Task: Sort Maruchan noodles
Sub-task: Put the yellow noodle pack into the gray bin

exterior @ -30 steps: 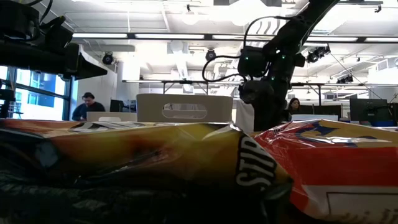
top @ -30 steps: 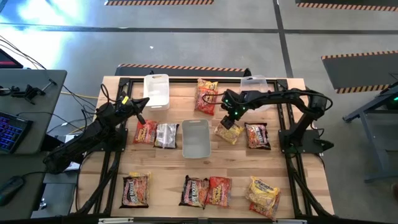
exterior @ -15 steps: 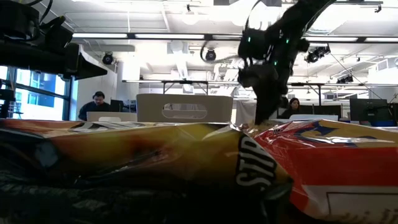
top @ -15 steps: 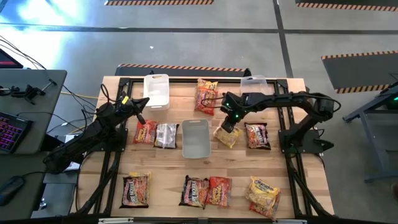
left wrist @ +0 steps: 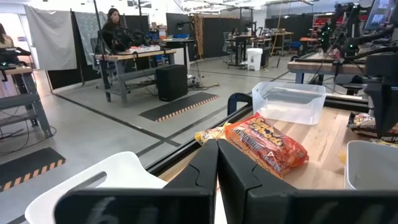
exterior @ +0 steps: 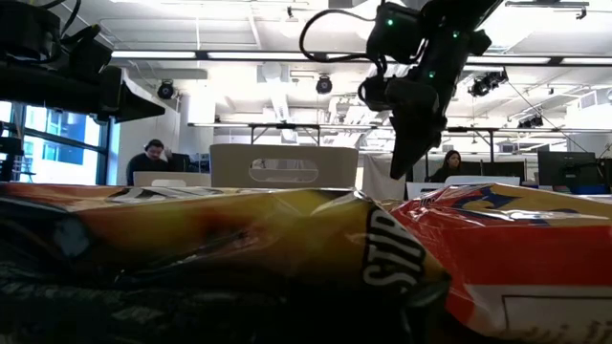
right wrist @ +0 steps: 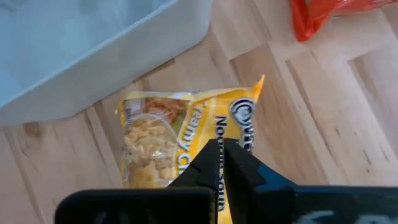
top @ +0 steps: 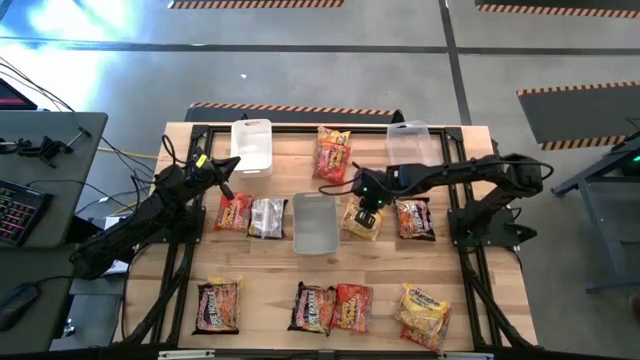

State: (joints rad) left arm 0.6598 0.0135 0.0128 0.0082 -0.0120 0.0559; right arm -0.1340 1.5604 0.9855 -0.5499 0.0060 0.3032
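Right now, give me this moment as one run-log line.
right claw: shut above yellow noodle packet beside middle bin | left claw: shut, waiting, table's left

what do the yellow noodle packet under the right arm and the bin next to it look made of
The yellow rectangular noodle packet looks like thin glossy printed plastic film: it crinkles and has crimped ends. The grey rectangular bin beside it looks like rigid opaque plastic; the wood doesn't show through it.
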